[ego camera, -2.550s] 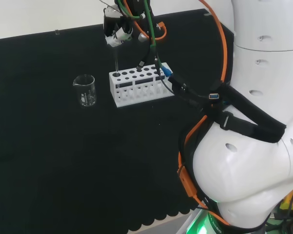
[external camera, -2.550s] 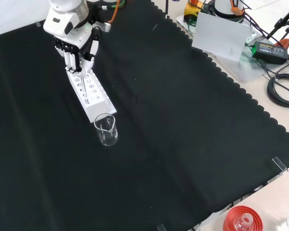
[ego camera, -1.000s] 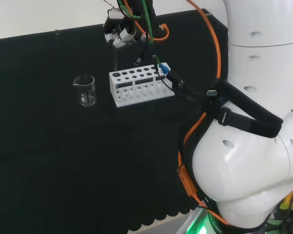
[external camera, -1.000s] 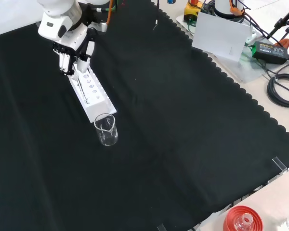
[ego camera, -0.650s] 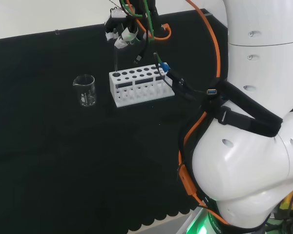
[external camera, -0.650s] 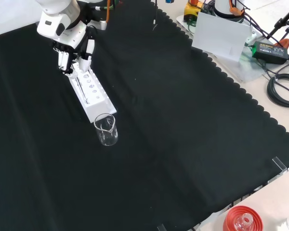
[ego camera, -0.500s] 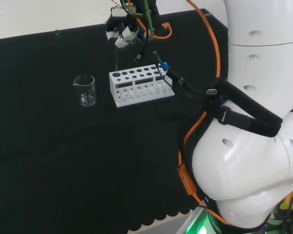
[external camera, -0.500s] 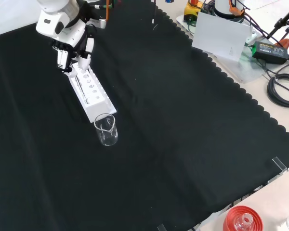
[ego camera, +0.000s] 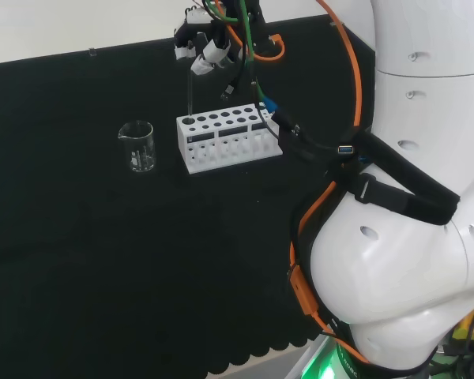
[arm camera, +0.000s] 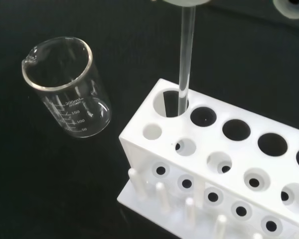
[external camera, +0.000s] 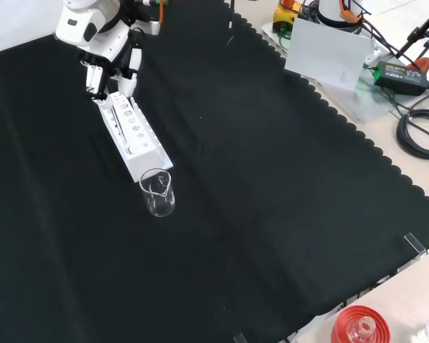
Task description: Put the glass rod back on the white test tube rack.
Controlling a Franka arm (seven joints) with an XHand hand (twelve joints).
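Fingers (ego camera: 199,65) of the hand (ego camera: 203,47), upper middle of the head view, pinch the glass rod (arm camera: 185,59), upright in the white rack's (arm camera: 229,169) end hole, beside a beaker (arm camera: 70,89) on the desk (external camera: 272,179)

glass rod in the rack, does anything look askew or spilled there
Nothing stands out. The glass rod stands about upright in the end hole of the white test tube rack, nearest the empty beaker. Rack and beaker both sit upright on the cloth, with no spill or breakage visible. The hand is above the rack.
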